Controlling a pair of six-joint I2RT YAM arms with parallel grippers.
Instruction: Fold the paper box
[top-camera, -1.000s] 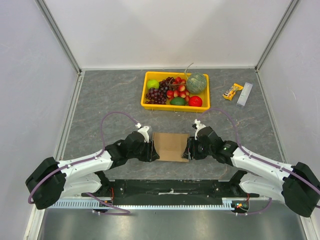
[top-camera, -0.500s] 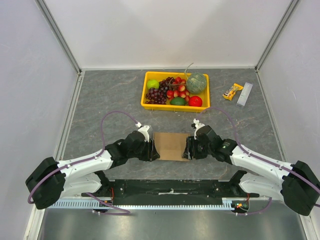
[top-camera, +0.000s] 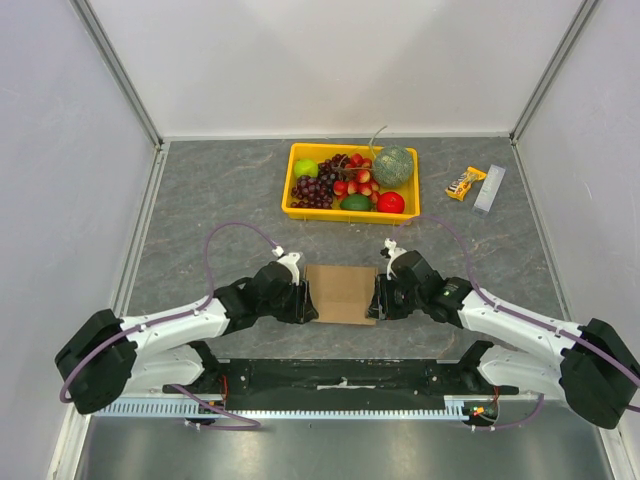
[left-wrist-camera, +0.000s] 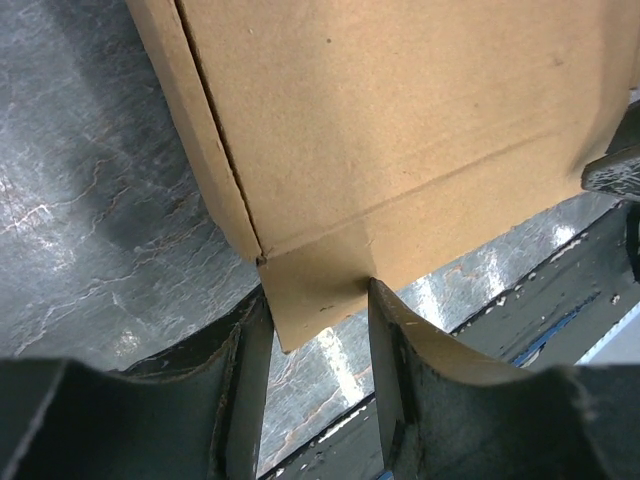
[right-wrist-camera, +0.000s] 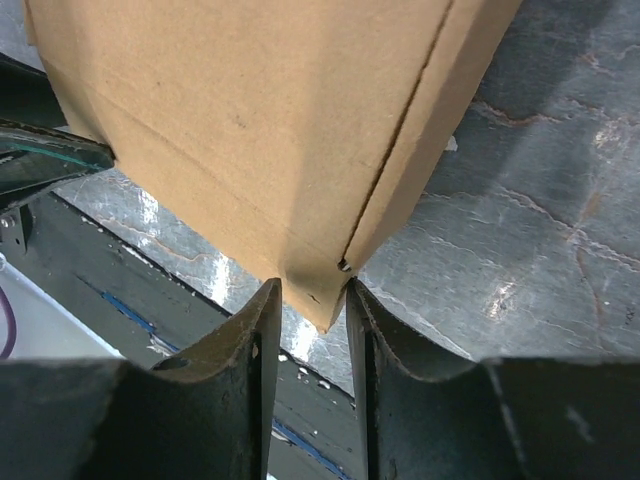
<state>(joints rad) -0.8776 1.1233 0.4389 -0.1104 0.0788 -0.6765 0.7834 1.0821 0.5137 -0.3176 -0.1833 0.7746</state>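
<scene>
Paper box: a plain brown cardboard paper box (top-camera: 342, 293), already a slim flat rectangle, lies on the grey marbled worktop (top-camera: 220, 190) near its front edge, squarely between the left arm (top-camera: 170, 325) and the right arm (top-camera: 510, 325).
Left jaws: grasping the left corner of the long flap along the box's front edge. The corner fills the gap between the two dark fingers.
Right jaws: clenched on the right corner of that same front flap, one finger against each side of it.
Just changed: over the last second the right jaws narrowed onto their corner, and that wrist edged slightly inward. The left jaws barely altered, and the box has hardly shifted.
Meaning for the task: both ends now look secured. The step in hand is probably creasing or tucking the front flap, which would be late in the folding.
Overhead view only: the whole layout. It shows both arms reaching inward from the front corners. A yellow plastic tray (top-camera: 350, 216) of fruit sits well behind the box, and a snack packet (top-camera: 465, 184) lies far right.
Wrist views only: the grips themselves, hidden from above by the wrists. They also show a dark seam running down each end panel (left-wrist-camera: 400, 110) (right-wrist-camera: 250, 110) to the flap.
Cannot tell: whether the flap is tucked in anywhere.
</scene>
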